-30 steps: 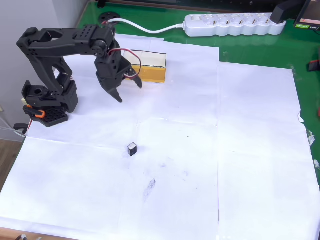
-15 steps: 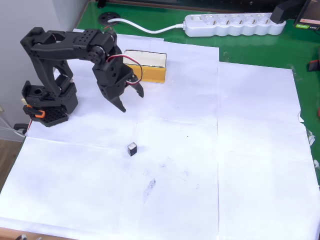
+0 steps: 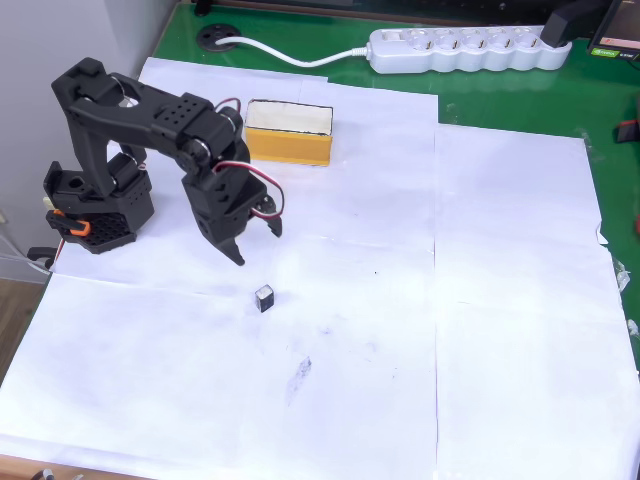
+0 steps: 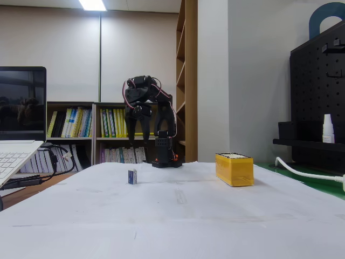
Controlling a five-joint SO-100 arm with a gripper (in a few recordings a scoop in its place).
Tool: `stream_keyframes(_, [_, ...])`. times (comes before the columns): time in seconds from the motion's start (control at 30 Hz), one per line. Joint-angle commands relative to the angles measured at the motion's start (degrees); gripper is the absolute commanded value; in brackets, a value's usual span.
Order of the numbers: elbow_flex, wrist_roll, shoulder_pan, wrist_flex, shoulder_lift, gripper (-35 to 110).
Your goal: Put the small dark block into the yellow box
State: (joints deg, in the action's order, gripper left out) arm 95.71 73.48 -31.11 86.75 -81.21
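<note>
Claw (image 3: 251, 236) spread open, empty, poised above the paper-covered worktop (image 3: 480, 330). Small dark block (image 3: 265, 297) resting just below-right of the claw tips in the overhead view; yellow box (image 3: 288, 131) well beyond.

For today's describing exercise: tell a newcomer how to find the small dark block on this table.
Start at the white paper covering the table, then find the black arm's gripper in the overhead view. Just below its fingertips lies the block, a tiny black cube with a shiny grey top, alone on the paper and much smaller than the yellow box.
</note>
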Motion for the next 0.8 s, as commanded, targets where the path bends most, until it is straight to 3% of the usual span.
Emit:
stream_keyframes(0.0, [5.5, 1.2, -2.2, 0.0, -1.2, 24])
stream_keyframes(0.77, [7.6, 2.7, -5.0, 0.5, -9.0, 27])
